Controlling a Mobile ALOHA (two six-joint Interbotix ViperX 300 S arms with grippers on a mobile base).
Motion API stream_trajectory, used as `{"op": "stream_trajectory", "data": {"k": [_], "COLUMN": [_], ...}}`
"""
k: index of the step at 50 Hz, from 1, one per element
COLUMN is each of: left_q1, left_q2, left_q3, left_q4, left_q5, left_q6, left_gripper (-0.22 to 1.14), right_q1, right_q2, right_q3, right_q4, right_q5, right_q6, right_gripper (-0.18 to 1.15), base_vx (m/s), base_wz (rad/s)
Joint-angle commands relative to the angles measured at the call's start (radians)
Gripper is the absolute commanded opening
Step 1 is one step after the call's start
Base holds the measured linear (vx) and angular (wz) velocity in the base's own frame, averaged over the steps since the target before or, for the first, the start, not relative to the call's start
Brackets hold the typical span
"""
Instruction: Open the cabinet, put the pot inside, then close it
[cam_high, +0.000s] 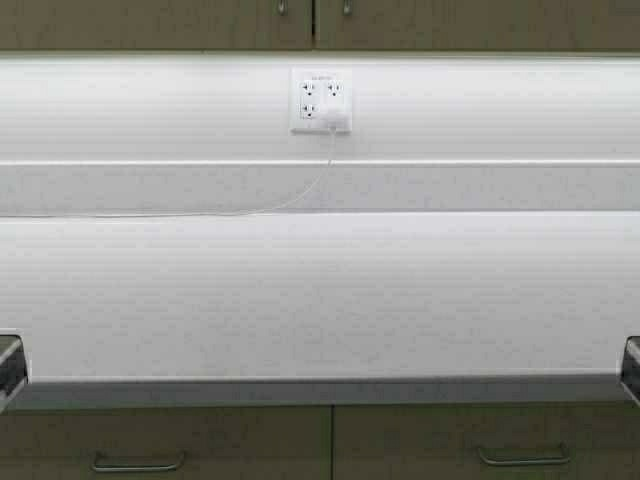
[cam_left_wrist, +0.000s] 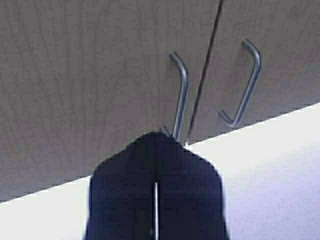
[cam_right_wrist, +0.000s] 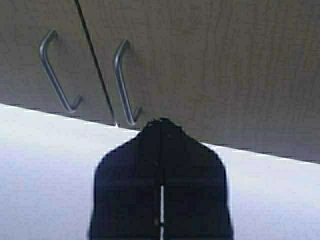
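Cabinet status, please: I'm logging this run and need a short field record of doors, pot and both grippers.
cabinet: both doors closed, handles side by side at the meeting edges
pot: not in view
left gripper: jaws shut, raised, tip just below the left door's handle
right gripper: jaws shut, raised, near the right door's handle
countertop: wall outlet with white cable behind
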Motion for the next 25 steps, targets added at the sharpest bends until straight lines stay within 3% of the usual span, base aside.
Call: {"op": "stream_trajectory", "data": {"k": [1,25], "left_q1": [-0.002,-0.002], "left_q2": [-0.017,-0.018], "left_q3": [-0.009,-0.008], "left_q4": [0.002,0.002], "left_q5": [-0.008,-0.011], "left_q6": [0.002,0.002], "left_gripper": [0.04,0.04], "right_q1": [0.002,0.002], "right_q2": [-0.018,-0.018], "right_q3": [-0.011,-0.011], "right_q4": [0.000,0.000], "right_q5": [-0.009,-0.009], "right_q6": [-0.002,-0.002], "right_gripper": [0.07,0.07], "base_vx": [0.00,0.00], "base_wz": [0.00,0.00]}}
